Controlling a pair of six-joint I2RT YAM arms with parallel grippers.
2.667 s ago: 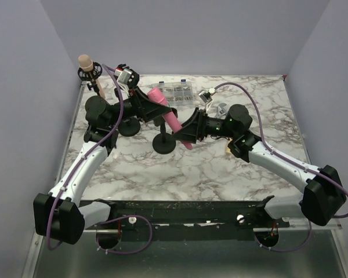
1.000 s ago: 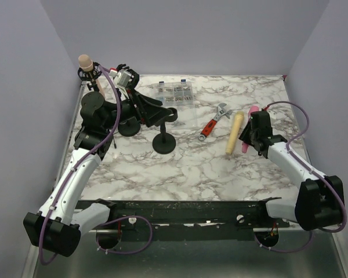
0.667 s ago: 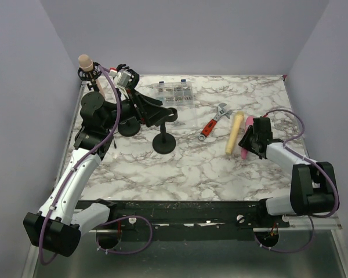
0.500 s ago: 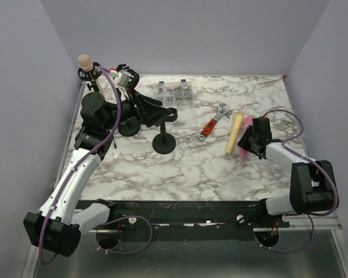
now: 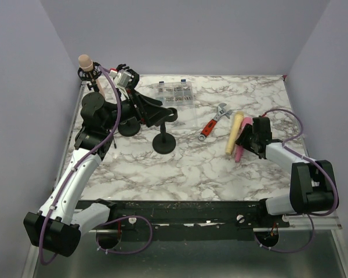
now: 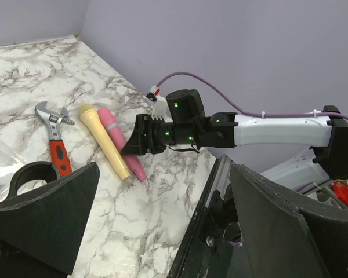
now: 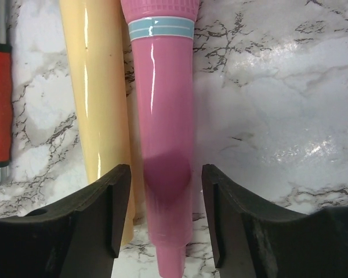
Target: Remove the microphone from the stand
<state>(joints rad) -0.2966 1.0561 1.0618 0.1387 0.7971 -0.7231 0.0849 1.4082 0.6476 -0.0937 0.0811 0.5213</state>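
Note:
The pink microphone (image 7: 162,116) lies flat on the marble table beside a yellow microphone (image 7: 101,104), at the right (image 5: 238,150). My right gripper (image 7: 165,179) is low over its thin end, open, fingers on either side and apart from it. The black stand (image 5: 164,142) is at centre-left with its clip ring (image 6: 32,174) empty. My left gripper (image 6: 162,226) hovers wide open by that clip (image 5: 158,111), holding nothing.
A red-handled wrench (image 5: 213,123) lies left of the yellow microphone (image 5: 234,132). A clear parts box (image 5: 177,92) sits at the back. A second stand (image 5: 129,127) holds a beige microphone (image 5: 85,62) at the back left corner.
My right gripper carried the pink microphone from the stand to the right side, set it beside the yellow one, and has just opened its jaws off it. The left arm stayed put.

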